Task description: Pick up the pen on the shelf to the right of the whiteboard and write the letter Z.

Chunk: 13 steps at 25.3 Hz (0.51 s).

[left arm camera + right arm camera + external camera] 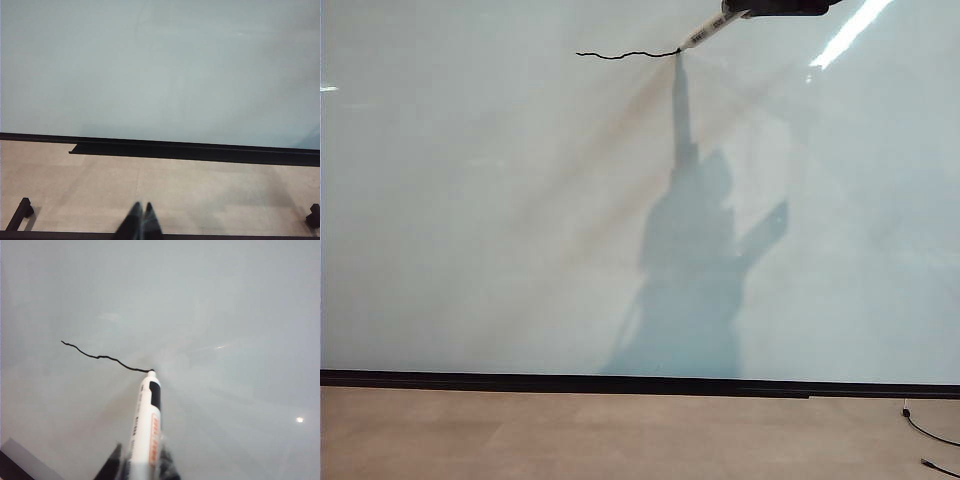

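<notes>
Glossy pale whiteboard (pixel 470 220) in the exterior view, wavy top stroke of the letter Z (pixel 625 54) drawn, the pen (pixel 705 33) slanting down from the right gripper (pixel 745 8) at the upper edge, tip touching the stroke's right end; best now to keep even pressure and pull a steady diagonal down-left. Left wrist view: left gripper (pixel 140 222) low over the bench (pixel 200 190), fingers (pixel 151 222) together, empty, parked. Right wrist view: fingers (pixel 114 465) clamped on the barrel, tip against the board.
</notes>
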Tool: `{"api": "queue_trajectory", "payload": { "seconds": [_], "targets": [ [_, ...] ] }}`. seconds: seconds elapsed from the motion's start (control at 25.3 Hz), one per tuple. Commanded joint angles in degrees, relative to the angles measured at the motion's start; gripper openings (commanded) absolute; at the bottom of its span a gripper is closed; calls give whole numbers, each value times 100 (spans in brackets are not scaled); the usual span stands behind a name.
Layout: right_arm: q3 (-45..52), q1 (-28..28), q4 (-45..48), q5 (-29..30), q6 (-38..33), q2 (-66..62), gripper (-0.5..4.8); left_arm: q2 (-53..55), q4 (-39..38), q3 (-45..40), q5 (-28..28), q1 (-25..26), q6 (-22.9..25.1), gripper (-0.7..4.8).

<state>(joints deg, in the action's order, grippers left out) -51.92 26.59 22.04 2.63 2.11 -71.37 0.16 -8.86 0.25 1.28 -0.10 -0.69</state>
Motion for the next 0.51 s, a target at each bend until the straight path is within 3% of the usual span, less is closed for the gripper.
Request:
{"api": "queue_trajectory", "payload": {
  "seconds": [0.04, 0.24, 0.51],
  "targets": [
    [2, -114, 116, -212, 76, 98, -9, 2, 33, 13, 2, -2, 24, -4],
    [4, -66, 11, 142, 72, 129, -9, 2, 31, 13, 2, -2, 24, -4],
    [310, 1091, 94, -315, 227, 179, -9, 2, 31, 13, 2, -2, 24, -4]
  ]
}}
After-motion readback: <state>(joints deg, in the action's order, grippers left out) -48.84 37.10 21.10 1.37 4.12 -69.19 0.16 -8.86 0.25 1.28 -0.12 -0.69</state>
